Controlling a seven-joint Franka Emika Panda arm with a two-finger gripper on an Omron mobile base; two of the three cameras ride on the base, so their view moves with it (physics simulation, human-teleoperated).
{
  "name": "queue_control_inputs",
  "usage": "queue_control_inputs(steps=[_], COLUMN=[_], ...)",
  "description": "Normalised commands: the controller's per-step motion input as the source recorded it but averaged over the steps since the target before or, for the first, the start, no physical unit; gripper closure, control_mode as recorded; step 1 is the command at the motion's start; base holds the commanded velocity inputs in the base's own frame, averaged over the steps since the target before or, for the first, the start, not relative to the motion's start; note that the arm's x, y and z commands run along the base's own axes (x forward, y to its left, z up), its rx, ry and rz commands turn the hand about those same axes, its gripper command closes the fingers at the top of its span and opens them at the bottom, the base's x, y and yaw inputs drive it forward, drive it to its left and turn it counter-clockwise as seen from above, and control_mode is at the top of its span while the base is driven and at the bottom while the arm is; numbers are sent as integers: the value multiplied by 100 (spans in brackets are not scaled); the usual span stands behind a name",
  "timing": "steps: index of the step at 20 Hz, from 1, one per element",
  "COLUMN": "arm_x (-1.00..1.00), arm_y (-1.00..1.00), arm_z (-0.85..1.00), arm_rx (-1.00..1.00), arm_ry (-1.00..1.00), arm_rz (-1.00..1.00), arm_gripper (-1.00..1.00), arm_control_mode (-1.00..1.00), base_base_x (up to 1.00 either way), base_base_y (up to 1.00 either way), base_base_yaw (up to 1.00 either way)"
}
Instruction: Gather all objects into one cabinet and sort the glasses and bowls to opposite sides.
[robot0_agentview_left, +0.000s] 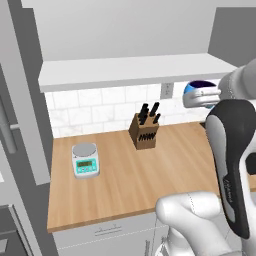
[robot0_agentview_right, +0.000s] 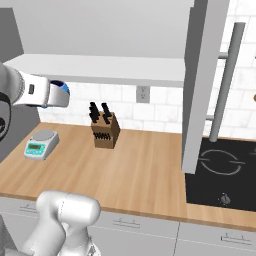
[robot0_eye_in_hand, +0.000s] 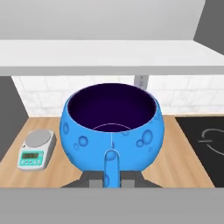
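Gripper grasping blue bowl by its handle; I'd keep it level, lift above cabinet shelf, then push in.

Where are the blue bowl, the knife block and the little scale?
blue bowl (robot0_eye_in_hand: 111, 131): hand view, its outer front wall.
knife block (robot0_agentview_left: 144, 133): left base view, its wooden front face.
scale (robot0_agentview_right: 41, 143): right base view, middle of its body.

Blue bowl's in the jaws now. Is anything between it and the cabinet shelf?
Nothing visible blocks it. The blue bowl is held in the gripper just below the white shelf, above the counter. The shelf's front edge still has to be cleared upward.
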Motion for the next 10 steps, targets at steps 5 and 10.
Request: queue_control_inputs(steps=[5, 10], arm_x=[-1, -6], arm_y=[1, 0], arm_z=[-13, -24], arm_rx=[0, 0], arm_ry=[8, 7], arm_rz=[0, 1], arm_gripper=[100, 100], arm_control_mode=[-100, -100], base_base_x=[0, 0], base_base_y=[0, 0], base_base_yaw=[0, 0])
